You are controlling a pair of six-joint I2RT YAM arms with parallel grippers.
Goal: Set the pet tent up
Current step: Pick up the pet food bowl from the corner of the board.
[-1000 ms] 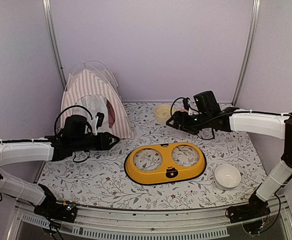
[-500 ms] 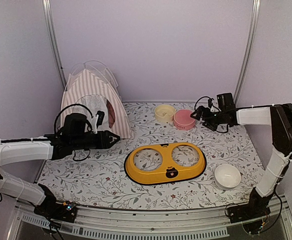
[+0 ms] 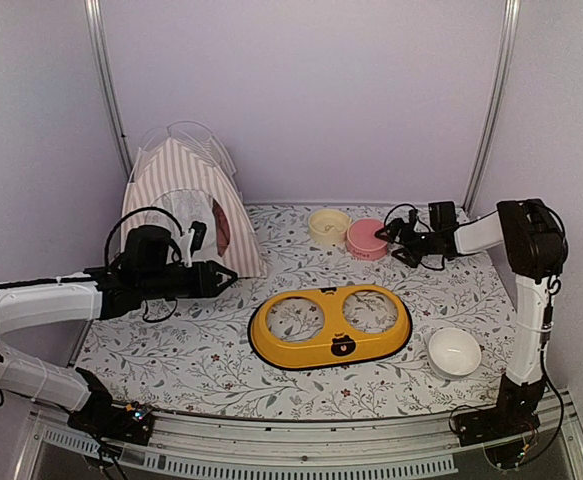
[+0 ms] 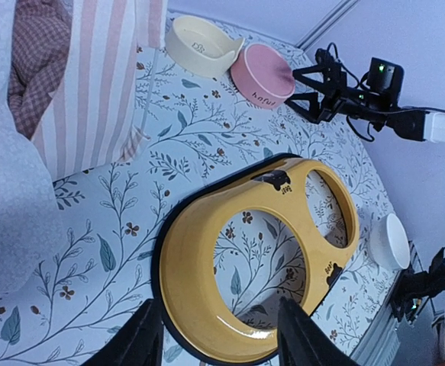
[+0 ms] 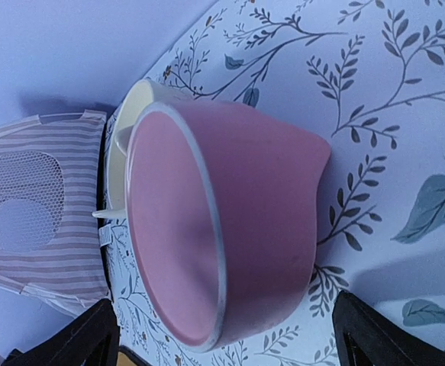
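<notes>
The pet tent (image 3: 181, 205), pink-and-white striped with a white sheer door, stands upright at the back left; its mesh window shows in the right wrist view (image 5: 31, 198). My left gripper (image 3: 226, 278) hovers low just in front of the tent. It is open with nothing between its fingers (image 4: 142, 335), and the striped wall (image 4: 104, 84) lies behind it. My right gripper (image 3: 391, 237) is at the back right, far from the tent. It is wide open, and a pink bowl (image 5: 237, 221) sits on the mat just ahead of its fingers.
A yellow two-hole feeder (image 3: 330, 325) lies mid-table, under my left fingers in the wrist view. A cream bowl (image 3: 328, 226) touches the pink bowl (image 3: 368, 238) at the back. A white bowl (image 3: 454, 351) sits front right. A pink checked cushion (image 4: 35, 53) lies inside the tent.
My right arm drew back to the right from over the bowls, uncovering the pink bowl on the mat, and its jaws opened wider. The left arm barely moved.
</notes>
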